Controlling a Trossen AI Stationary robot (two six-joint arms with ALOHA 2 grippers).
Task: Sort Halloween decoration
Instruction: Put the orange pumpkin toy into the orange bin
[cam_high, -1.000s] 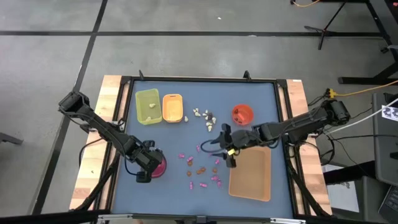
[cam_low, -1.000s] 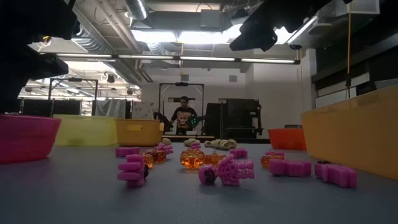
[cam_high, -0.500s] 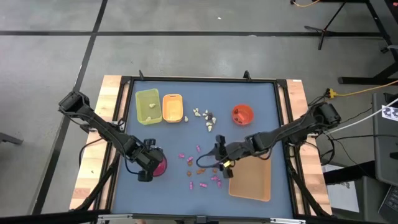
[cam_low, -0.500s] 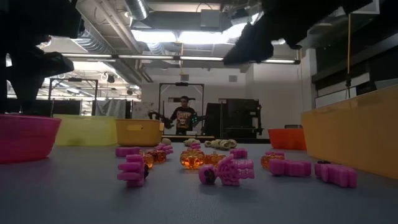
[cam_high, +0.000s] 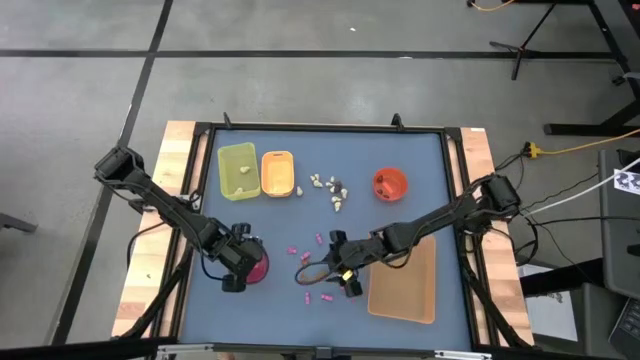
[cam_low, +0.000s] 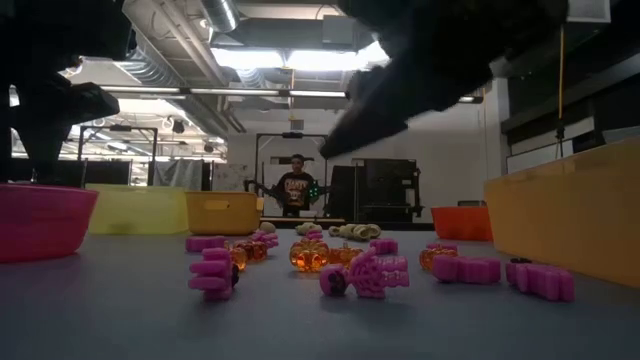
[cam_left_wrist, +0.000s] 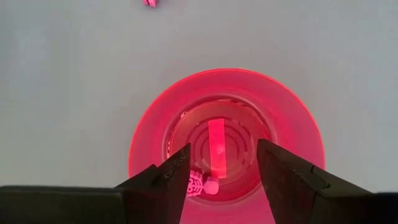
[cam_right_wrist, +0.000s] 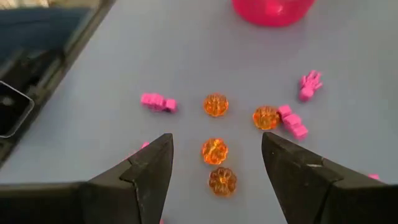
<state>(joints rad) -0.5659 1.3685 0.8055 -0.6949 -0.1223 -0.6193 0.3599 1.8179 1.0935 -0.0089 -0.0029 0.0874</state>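
Note:
Small Halloween decoration pieces lie on the blue mat: pink ones (cam_high: 293, 250) and orange pumpkins (cam_right_wrist: 216, 104) in the middle, cream and dark ones (cam_high: 330, 187) farther back. My right gripper (cam_right_wrist: 216, 142) hovers open above the pumpkins (cam_high: 322, 272), touching none. My left gripper (cam_left_wrist: 224, 177) stands open over the pink bowl (cam_left_wrist: 227, 134) at the near left. One pink trinket (cam_left_wrist: 202, 185) lies loose on the bowl's floor between the fingers. In the low view the right gripper (cam_low: 400, 90) hangs well above the trinkets (cam_low: 365, 272).
A green tray (cam_high: 238, 170) and an orange tray (cam_high: 277, 172) stand at the far left. A red bowl (cam_high: 390, 183) is at the far right, and a tan tray (cam_high: 403, 282) at the near right, beside my right arm. A person (cam_low: 297, 185) stands far behind the table.
My right gripper has moved toward the table's left and near edges and come down, from beside the tan tray to above the pink and orange trinkets, staying open. My left arm has kept still over the pink bowl.

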